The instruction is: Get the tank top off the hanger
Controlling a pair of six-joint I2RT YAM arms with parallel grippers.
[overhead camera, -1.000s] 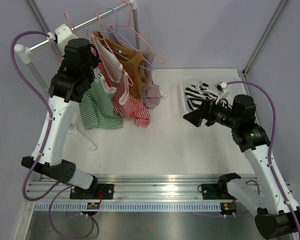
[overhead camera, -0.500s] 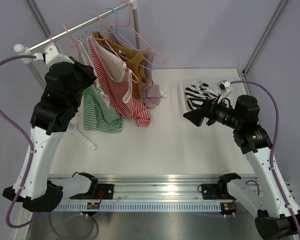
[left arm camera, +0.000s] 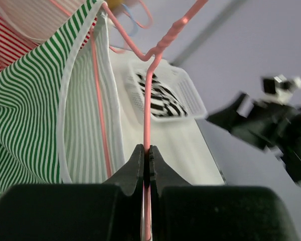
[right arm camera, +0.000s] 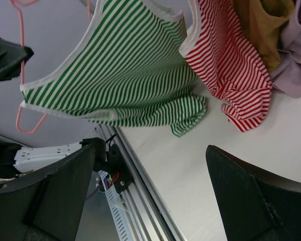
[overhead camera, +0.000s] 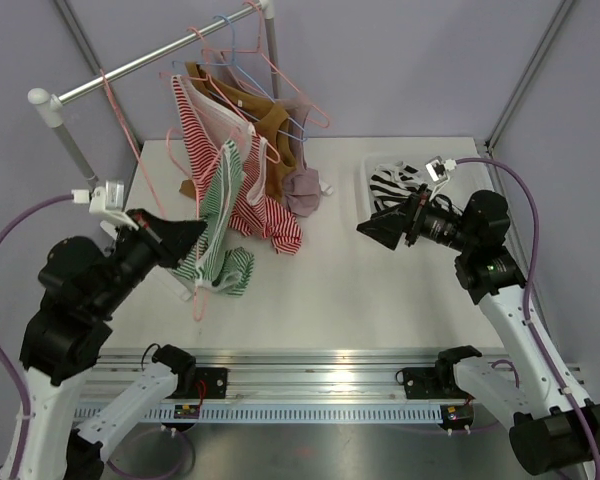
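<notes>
Over the table [overhead camera: 380, 290], left gripper [left arm camera: 146, 150] pinches the pink hanger [left arm camera: 147, 100] bearing the green tank top [right arm camera: 125, 75]; right gripper [overhead camera: 365, 228] hovers spread.

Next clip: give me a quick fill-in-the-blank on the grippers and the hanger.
The left gripper is shut on the wire of a hanger coloured ___.
The tank top on that hanger has white and ___ stripes.
The right gripper holds nothing; its jaws stand ___.
Missing words: pink; green; open.
</notes>
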